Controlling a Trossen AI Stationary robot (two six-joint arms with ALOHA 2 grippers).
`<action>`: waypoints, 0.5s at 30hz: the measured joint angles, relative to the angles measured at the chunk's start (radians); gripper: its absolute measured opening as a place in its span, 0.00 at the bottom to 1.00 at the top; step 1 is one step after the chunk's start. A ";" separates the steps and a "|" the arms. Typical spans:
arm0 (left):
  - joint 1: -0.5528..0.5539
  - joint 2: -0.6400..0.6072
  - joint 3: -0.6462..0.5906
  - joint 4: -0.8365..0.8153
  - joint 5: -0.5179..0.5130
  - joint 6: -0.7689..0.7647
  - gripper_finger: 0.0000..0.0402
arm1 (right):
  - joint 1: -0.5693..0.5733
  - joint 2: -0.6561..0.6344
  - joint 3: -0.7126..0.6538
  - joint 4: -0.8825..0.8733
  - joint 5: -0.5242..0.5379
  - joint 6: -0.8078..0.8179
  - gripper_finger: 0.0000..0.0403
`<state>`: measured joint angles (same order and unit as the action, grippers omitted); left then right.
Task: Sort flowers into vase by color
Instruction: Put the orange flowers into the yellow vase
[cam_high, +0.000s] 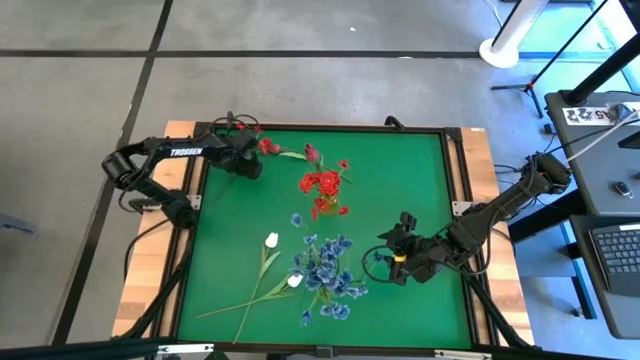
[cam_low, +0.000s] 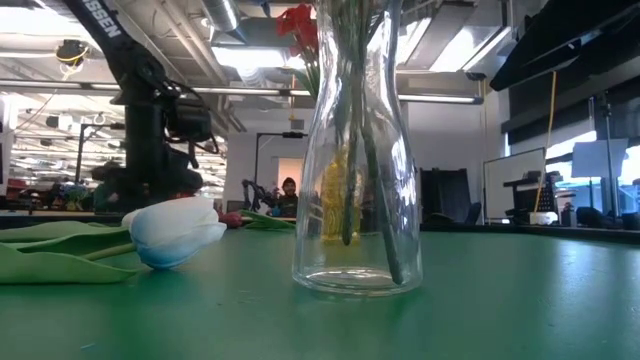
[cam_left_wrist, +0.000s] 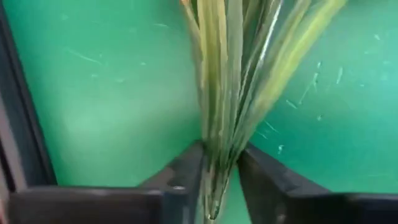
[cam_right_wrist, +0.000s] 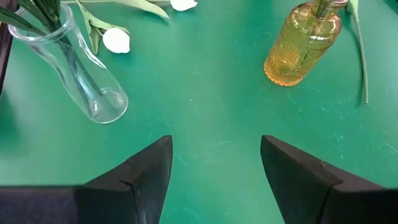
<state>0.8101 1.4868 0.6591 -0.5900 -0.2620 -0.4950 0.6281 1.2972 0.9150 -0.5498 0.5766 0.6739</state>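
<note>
My left gripper is at the far left of the green mat and is closing on a bundle of green flower stalks. Red blossoms and a dark pink bud show just beside it. Red sprays stand in an amber vase. Blue sprays stand in a clear glass vase. Two white tulips lie flat on the mat. My right gripper is open, well above the mat to the right of the vases. My left gripper has several thin green stalks together between its two fingers. The stalks run lengthwise out from between the fingers and fan apart farther off. I cannot tell whether the flower is lifted clear of the mat.
The mat has a dark raised frame on a wooden table top. Bare mat lies between my right gripper and the vases. A loose green stem lies beside the amber vase. Desks and stands are in the room beyond the table.
</note>
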 joint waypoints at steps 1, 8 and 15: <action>0.000 0.000 0.003 0.000 0.004 0.000 0.18 | 0.000 0.000 0.000 0.001 0.000 0.000 0.60; -0.026 -0.005 0.045 -0.100 -0.042 0.015 0.02 | 0.000 0.000 0.000 0.002 0.000 0.007 0.60; -0.111 -0.147 0.166 -0.256 -0.126 -0.011 0.01 | 0.000 0.000 0.000 0.001 0.011 0.008 0.60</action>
<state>0.6986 1.3402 0.8255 -0.8457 -0.3885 -0.5064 0.6281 1.2976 0.9150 -0.5486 0.5874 0.6816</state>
